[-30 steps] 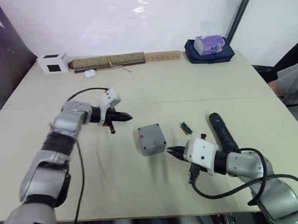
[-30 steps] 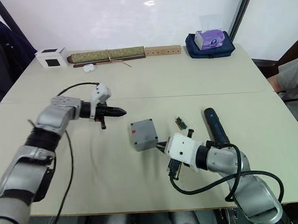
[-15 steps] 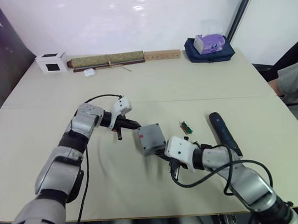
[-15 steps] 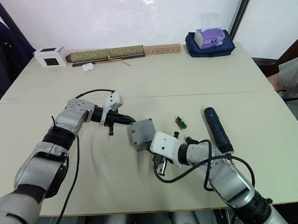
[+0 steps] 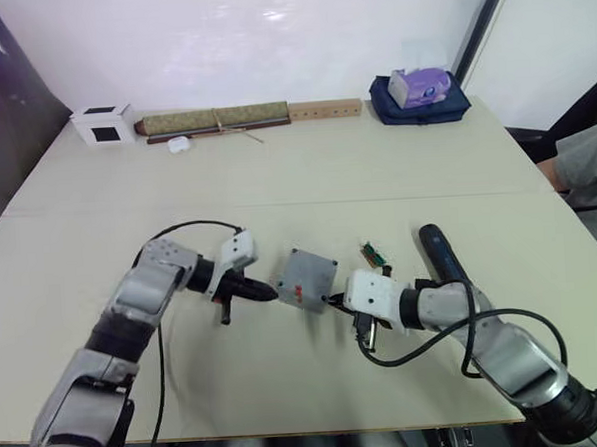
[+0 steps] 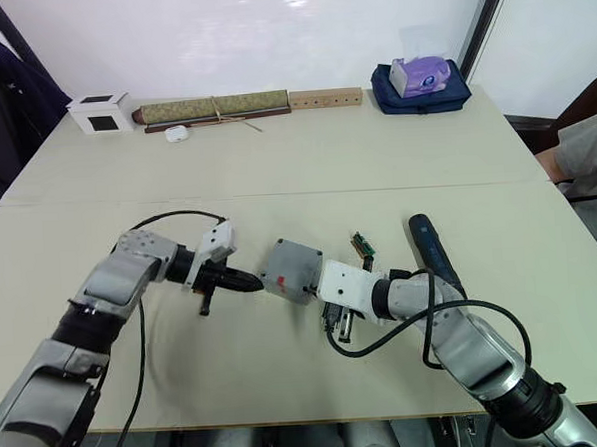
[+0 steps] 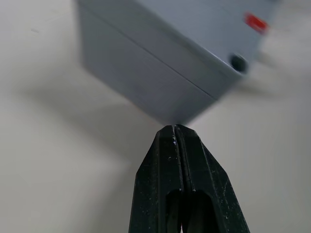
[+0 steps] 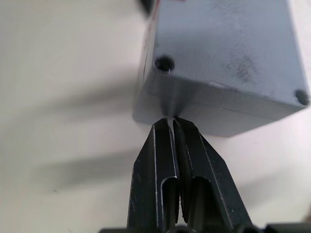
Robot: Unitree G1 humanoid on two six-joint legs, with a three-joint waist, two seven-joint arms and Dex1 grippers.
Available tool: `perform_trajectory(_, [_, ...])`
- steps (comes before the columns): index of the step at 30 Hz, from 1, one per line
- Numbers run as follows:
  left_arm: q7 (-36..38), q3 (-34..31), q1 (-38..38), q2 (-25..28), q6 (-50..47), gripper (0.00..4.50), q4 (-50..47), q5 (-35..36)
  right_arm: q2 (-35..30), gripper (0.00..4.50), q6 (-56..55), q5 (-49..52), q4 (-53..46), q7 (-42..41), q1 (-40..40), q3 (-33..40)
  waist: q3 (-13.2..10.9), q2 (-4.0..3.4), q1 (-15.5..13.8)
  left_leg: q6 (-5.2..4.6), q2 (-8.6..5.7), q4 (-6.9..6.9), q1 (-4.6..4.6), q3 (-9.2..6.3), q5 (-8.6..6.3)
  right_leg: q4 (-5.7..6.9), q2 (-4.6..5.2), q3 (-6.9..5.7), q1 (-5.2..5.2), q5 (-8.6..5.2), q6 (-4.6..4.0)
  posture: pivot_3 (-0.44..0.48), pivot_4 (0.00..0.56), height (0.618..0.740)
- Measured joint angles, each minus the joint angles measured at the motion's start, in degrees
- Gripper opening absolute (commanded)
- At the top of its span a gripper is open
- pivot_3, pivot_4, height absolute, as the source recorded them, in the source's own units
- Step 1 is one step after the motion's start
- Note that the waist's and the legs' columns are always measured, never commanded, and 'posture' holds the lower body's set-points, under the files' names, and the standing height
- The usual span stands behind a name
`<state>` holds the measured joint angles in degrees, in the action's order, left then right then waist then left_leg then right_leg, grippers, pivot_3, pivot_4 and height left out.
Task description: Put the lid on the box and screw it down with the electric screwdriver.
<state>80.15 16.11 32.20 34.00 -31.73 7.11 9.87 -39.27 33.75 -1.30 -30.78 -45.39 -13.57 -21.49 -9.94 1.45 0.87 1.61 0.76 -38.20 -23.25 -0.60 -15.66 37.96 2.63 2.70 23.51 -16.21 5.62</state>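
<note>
Progress: lid (image 5: pixel 307 276) already sits on the box (image 6: pixel 287 280); the seam between the two shows in the left wrist view, with the red mark and a corner hole on top.
Screws: corner holes in the right wrist view look dark and open; I judge none driven yet, though I cannot be sure from these views.
Box position: near the middle of the table, pinched between the two grippers and turned at an angle, lying flat on the surface.
Left gripper (image 7: pixel 175 129): fingers pressed together, holding nothing, tips touching the lower side wall of the box.
Right gripper (image 8: pixel 171 121): fingers likewise closed and empty, tips against the opposite side wall just under the lid.
Electric screwdriver (image 5: pixel 438 255): lies flat on the table to the robot's right of the box, beside the right forearm, untouched.
Remaining (judgement): pick up the driver, run all corner screws down; most of the task is still ahead.
Small parts: green-brown strip (image 5: pixel 372 255) lies between box and driver.
Surface: pale beige table (image 5: pixel 376 169), matte, with a seam running across.
Far edge: white cube with black face (image 5: pixel 104 124), long olive roll (image 5: pixel 213 120), wooden bar (image 5: pixel 325 110), dark blue bag (image 5: pixel 417 105) bearing a purple tissue pack (image 5: pixel 419 85).
Room: white wall behind; a person's grey sleeve (image 5: pixel 586 163) at the right edge.
</note>
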Motion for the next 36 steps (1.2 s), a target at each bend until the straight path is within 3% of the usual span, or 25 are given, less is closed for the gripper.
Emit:
perform_trajectory(10, [-3.14,0.0,-1.38,2.44,-3.25,0.0,-4.89,2.11,-0.13,0.1,-3.65,-3.24,3.8,0.18,-0.33,-2.69,0.0,0.0,0.07,0.0,-0.02,-0.01,0.03,0.02,0.0,0.02,-0.04,0.0,0.0,0.0,0.0,0.0,0.15,0.74])
perform_trajectory(15, [-3.14,-1.64,2.74,6.13,-1.3,0.0,1.94,1.86,-1.2,0.1,-4.07,-4.05,4.07,0.04,0.21,-2.15,0.0,0.0,-0.07,0.0,-0.04,-0.02,0.03,0.04,0.0,0.02,-0.02,-0.01,-0.01,0.0,-0.01,0.0,0.15,0.74])
perform_trajectory(19, [-5.16,-2.1,6.53,2.57,2.13,0.0,8.52,1.38,-0.24,0.1,-4.82,-5.21,5.16,1.45,-0.25,-1.97,0.0,0.0,-0.27,0.0,-0.1,-0.05,0.0,0.08,0.0,-0.01,0.05,-0.03,-0.05,0.0,0.0,0.0,0.15,0.74])
perform_trajectory(25, [-5.93,-1.02,6.36,-0.83,4.03,0.0,9.68,0.99,0.48,0.1,-6.35,-7.56,7.24,3.37,-0.7,-1.95,0.0,0.0,0.07,0.0,-0.06,-0.04,0.0,0.06,0.0,0.05,-0.03,-0.01,0.02,0.0,0.0,0.0,0.15,0.74])
perform_trajectory(36, [-5.57,1.01,0.69,-0.79,-0.42,0.0,-0.15,1.42,2.56,0.1,-8.68,-11.0,9.49,4.85,-1.28,-2.07,0.0,0.0,-0.06,0.01,-0.05,-0.05,0.01,0.04,0.0,0.07,0.01,0.0,0.0,0.0,0.0,0.0,0.15,0.74])
